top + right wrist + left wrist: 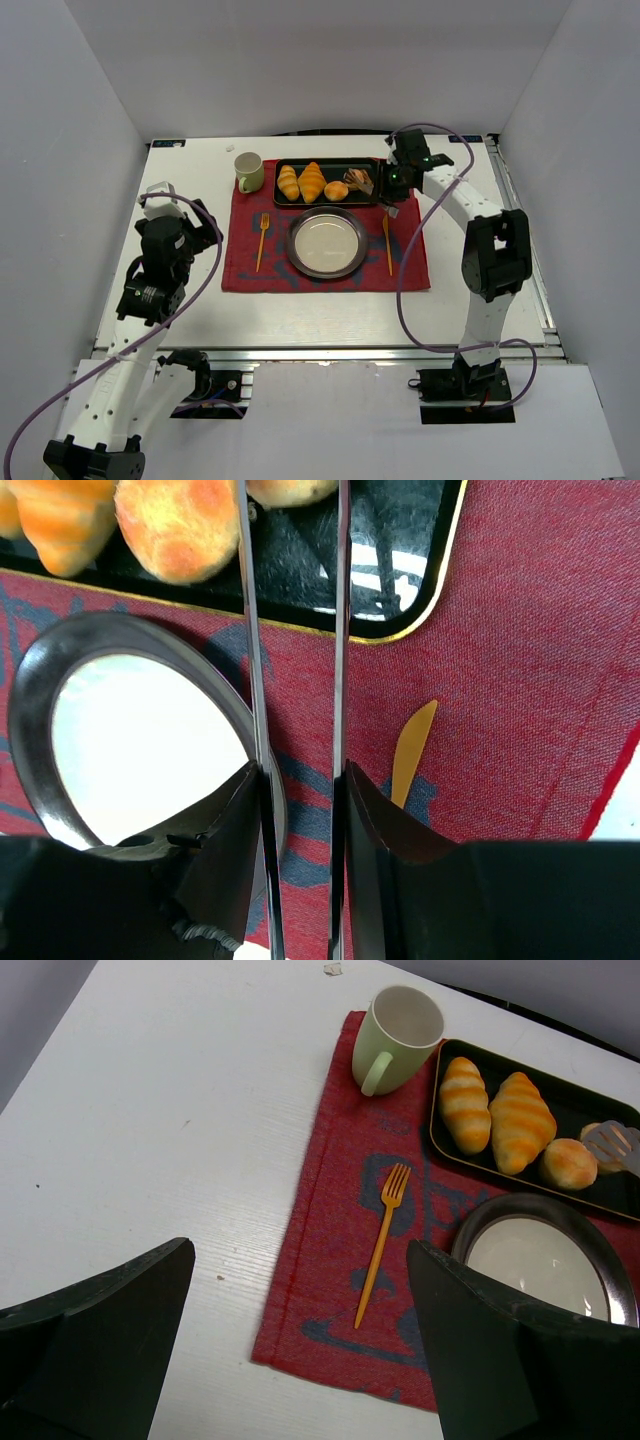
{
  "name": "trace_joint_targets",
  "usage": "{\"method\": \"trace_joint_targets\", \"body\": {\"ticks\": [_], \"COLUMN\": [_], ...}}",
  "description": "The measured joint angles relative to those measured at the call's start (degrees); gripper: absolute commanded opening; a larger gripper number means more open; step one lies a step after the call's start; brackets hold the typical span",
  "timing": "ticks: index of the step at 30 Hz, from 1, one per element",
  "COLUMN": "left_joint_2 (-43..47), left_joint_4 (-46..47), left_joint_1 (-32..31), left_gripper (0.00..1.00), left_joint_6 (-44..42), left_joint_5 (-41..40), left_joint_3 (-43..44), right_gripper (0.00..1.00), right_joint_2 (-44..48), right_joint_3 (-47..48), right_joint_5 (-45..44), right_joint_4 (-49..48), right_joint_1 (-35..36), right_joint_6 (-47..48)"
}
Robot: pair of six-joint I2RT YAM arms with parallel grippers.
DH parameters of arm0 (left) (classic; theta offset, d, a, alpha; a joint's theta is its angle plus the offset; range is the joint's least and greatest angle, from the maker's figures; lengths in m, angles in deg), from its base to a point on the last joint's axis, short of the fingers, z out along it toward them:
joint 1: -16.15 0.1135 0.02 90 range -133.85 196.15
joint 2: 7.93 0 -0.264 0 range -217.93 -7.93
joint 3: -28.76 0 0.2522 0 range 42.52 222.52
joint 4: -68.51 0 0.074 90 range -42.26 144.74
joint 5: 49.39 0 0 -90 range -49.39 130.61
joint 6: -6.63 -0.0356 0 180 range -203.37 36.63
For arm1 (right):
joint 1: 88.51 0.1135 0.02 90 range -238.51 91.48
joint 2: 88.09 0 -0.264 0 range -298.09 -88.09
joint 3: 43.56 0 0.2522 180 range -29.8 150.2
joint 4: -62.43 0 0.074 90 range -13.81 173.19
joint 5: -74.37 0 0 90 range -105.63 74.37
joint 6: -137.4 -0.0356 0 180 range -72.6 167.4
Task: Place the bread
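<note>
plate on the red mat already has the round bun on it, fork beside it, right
No, the plate is empty; the round bun lies on the black tray. The top external view shows it. The plate is on the red mat, fork beside it.

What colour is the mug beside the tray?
The mug is pale green; the left wrist view shows it best.

The white bench (330, 315) carries a red cloth mat (240, 272), spread flat across its middle and nearer the far edge. A pale green mug (249, 171) stands at the mat's far left corner. A small pale scrap (331, 968) lies near the bench's far edge.
</note>
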Motion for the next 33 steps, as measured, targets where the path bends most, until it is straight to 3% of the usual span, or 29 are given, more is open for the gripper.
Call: {"method": "trace_joint_targets", "body": {"ticks": [8, 13, 22, 27, 33], "left_joint_2": [0.1, 0.1, 0.1, 0.9, 2.3], "left_joint_4": [0.0, 0.0, 0.0, -0.3, -1.1], "left_joint_1": [0.0, 0.0, 0.0, 0.0, 0.0], "left_gripper": [0.98, 0.98, 0.98, 0.98, 0.98], "left_joint_6": [0.1, 0.9, 1.8, 2.6, 3.1], "left_joint_5": [0.0, 0.4, 0.7, 1.3, 1.5], "left_joint_3": [0.0, -0.1, -0.3, -0.3, -0.3], "right_gripper": [0.23, 0.23, 0.23, 0.22, 0.21], "right_joint_2": [1.6, 10.1, 33.0, 33.4, 33.4], "right_joint_3": [8.2, 8.3, -17.6, -25.4, -26.6], "right_joint_5": [-1.8, -1.0, 0.6, -0.1, 0.4], "right_joint_4": [2.0, 2.8, -0.6, 0.0, -1.4], "right_joint_1": [0.0, 0.1, 8.8, 9.2, 8.8], "right_joint_6": [-0.8, -0.8, -0.9, -1.4, -2.6]}}
